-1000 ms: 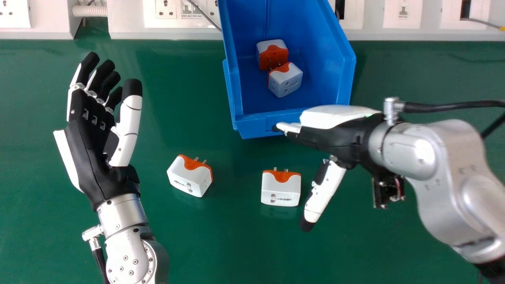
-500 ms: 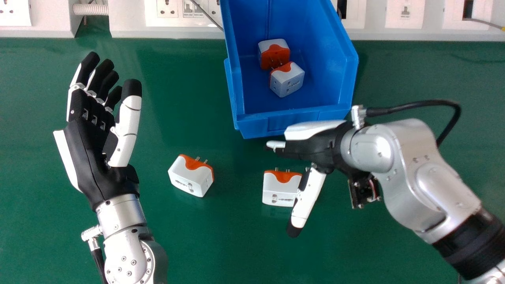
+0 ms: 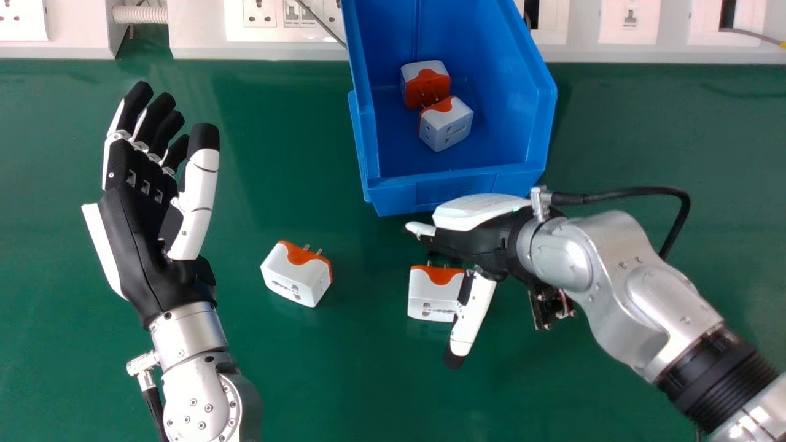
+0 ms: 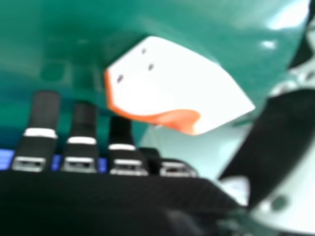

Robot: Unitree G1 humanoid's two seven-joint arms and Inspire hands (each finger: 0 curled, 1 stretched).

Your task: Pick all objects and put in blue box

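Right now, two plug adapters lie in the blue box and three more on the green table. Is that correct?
Three is wrong: the head view shows two plug adapters on the green table. The two plug adapters in the blue box are right.

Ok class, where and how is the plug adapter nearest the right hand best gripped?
Probably pinch the adapter by its boxy white body, left and right sides, coming from above: the prongs stick out of its orange end toward the blue box, so gripping there risks catching them.
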